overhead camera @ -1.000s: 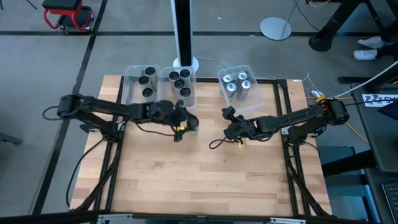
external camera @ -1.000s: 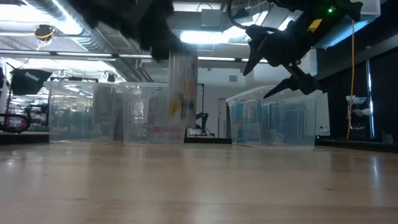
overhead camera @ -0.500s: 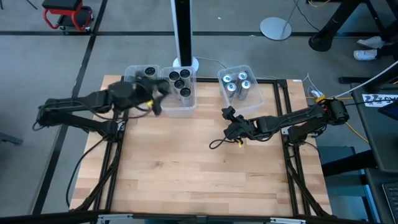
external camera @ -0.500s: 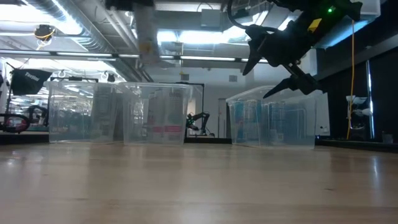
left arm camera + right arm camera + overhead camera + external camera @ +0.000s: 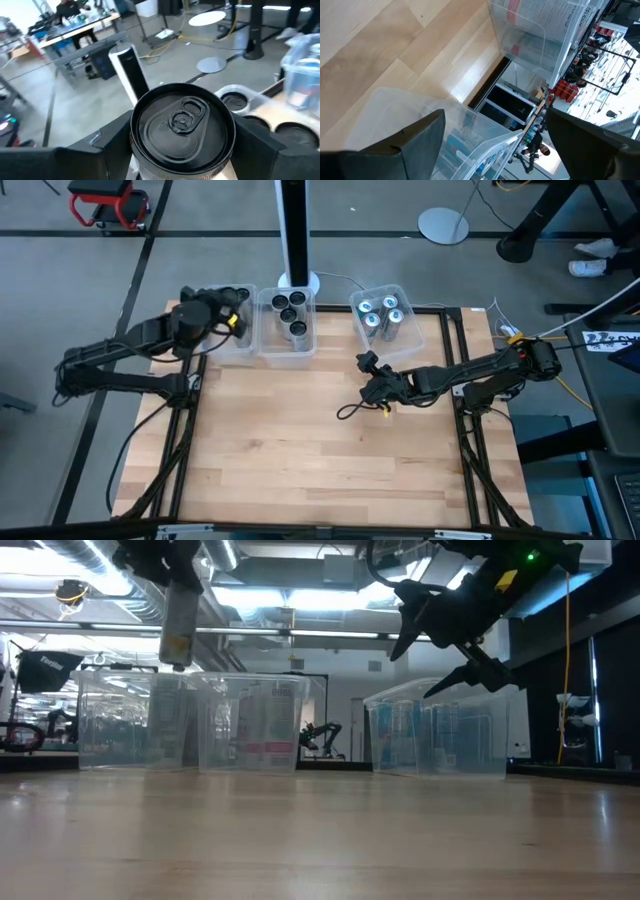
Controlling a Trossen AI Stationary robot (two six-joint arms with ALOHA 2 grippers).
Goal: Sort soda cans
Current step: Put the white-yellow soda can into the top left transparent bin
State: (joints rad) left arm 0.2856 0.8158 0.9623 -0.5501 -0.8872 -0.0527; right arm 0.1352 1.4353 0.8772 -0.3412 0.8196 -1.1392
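The wooden table [image 5: 300, 450] lies bare across its near and middle parts. Along the far edge stand three clear bins [image 5: 287, 320], two side by side at left, one [image 5: 385, 315] apart at right, with a gap between.

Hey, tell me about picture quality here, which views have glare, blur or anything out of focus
Low view: bright ceiling lights glare behind the clear bins, and the can in the left gripper looks motion-smeared. Left wrist view: that dark can is fairly sharp, the room behind soft. Right wrist view: the open right gripper frames bin walls with reflections. High view: evenly lit, little shadow.
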